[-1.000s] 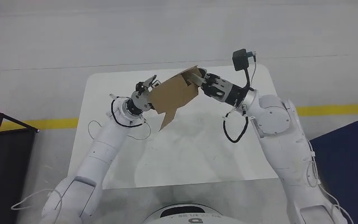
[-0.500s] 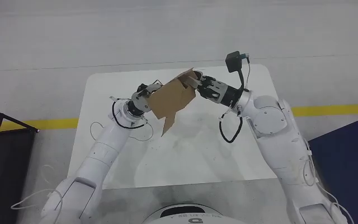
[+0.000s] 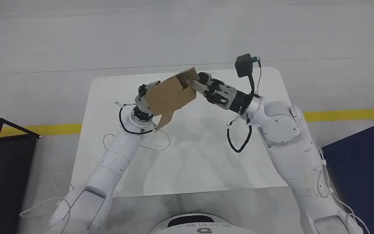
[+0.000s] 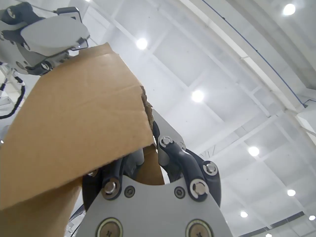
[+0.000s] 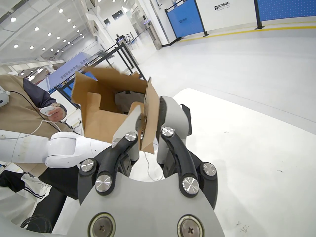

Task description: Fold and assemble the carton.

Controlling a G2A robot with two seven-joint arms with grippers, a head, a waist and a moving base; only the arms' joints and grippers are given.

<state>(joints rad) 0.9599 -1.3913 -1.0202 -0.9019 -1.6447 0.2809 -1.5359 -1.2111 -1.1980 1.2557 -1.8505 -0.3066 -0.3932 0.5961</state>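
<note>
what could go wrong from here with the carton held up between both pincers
The right pincer is opening around one thin wall edge of the carton, so it may slip there. The left pincer holds the opposite end above the table; uneven pulling could buckle or tear the cardboard. A loose flap hangs down and might snag on the table.
</note>
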